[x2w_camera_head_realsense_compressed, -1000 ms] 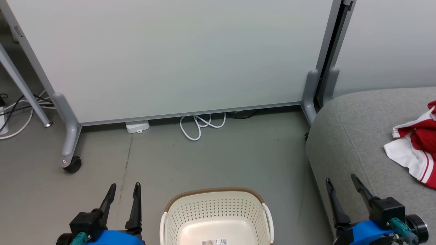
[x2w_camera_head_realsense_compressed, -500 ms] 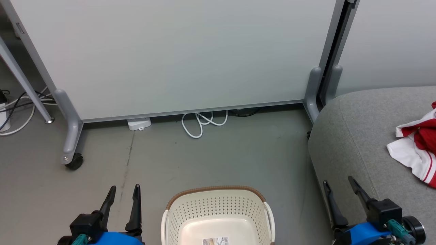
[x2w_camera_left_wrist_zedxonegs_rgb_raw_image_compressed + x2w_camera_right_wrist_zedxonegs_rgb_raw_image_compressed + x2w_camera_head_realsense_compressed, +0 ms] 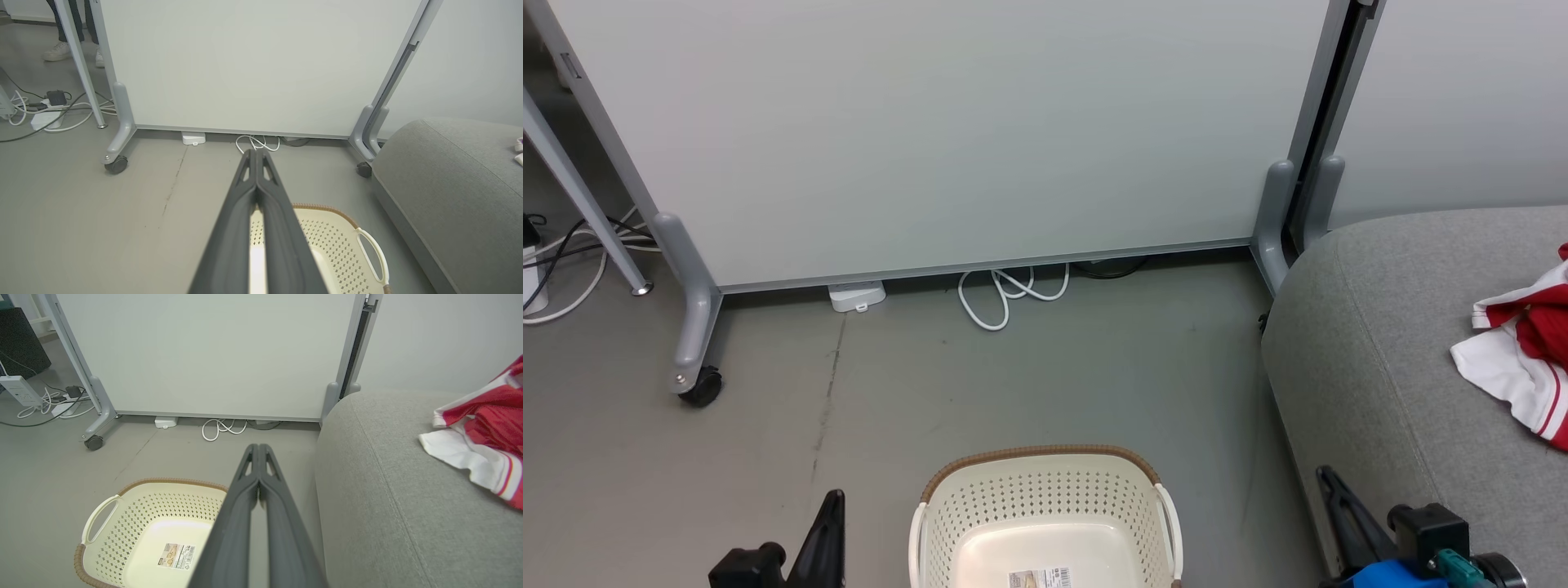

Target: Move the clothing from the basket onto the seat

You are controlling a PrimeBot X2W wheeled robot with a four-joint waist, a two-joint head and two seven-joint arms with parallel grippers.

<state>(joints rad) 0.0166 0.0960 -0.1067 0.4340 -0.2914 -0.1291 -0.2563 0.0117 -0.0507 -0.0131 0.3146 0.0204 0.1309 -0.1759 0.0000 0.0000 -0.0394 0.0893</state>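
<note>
A: What changed in the last second?

B: Nothing big. The seat (image 3: 1380, 343) sits as before, and so does the basket (image 3: 1037, 498) on the floor beside its left edge. The clothing (image 3: 1515, 367) lies where it lay, on the seat top, well in from that left edge. The 2 grippers changed. Both had their fingers spread; now the left gripper (image 3: 256, 152) and the right gripper (image 3: 258, 446) are clenched on nothing, and both sit lower in the head view.

A: Meaning for the task?

B: The basket's bottom shows 1 label sticker (image 3: 177, 555) and no garment. I judge the move done and the arms tucking away.

A: Where is the clothing relative to the grippers?

B: Well apart. The right gripper hangs near the seat's left edge, between basket and seat, and the clothing lies off to its right. The left gripper is beyond the basket's other side, farther still.
</note>
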